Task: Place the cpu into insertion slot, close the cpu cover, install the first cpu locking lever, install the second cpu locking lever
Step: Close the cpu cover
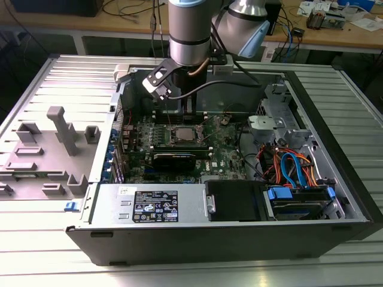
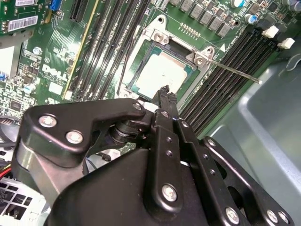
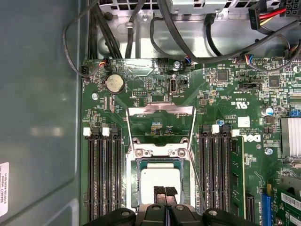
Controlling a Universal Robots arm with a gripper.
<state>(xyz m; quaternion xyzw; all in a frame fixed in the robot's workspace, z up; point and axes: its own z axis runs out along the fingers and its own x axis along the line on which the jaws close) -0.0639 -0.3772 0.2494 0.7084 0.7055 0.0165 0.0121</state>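
I have the cpu (image 3: 160, 181) seated in the insertion slot (image 3: 160, 152), directly under my gripper (image 3: 165, 190). Its fingers are pinched together with nothing between them, tips just above the chip's metal top. Beyond the tips the cpu cover (image 3: 161, 111) stands swung open, and a locking lever (image 2: 233, 71) juts free beside the socket. I judge placement done; cover and both levers are not yet closed.

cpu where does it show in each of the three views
exterior view: the cpu sits straight below the arm.
first wrist view: cpu lies just beyond the gripper.
second wrist view: cpu lies just beyond the gripper.
shared landmark: the black memory slots flanking it.
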